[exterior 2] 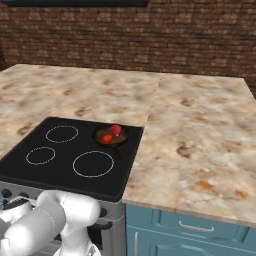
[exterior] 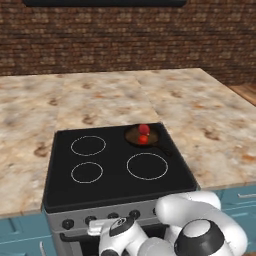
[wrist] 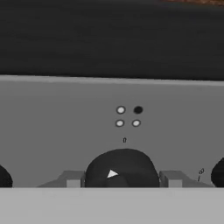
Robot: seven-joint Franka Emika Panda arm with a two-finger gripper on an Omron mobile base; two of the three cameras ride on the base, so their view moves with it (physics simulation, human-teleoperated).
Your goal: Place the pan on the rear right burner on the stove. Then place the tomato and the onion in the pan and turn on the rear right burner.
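The pan [exterior: 135, 136] [exterior 2: 101, 135] sits at the back right of the stove [exterior: 115, 187] [exterior 2: 60, 172] and covers the rear right burner. Inside it the orange-red tomato [exterior: 143, 139] [exterior 2: 107, 139] lies just in front of the darker onion [exterior: 144, 129] [exterior 2: 116, 130]. My gripper [exterior: 96, 228] [wrist: 122, 179] is low at the stove's grey front. Its fingertips [wrist: 72, 179] press either side of a black knob [wrist: 122, 168] with a white pointer. Above that knob is a four-dot mark [wrist: 128, 116] whose upper right dot is dark.
Three white rings [exterior: 147, 166] mark the bare cooktop. More black knobs [exterior: 68, 224] line the steel front, and one more knob [wrist: 218, 174] sits at each side in the hand view. Beige stone counter [exterior: 210, 125] surrounds the stove, with a brick wall behind and teal cabinets [exterior 2: 190, 230] below.
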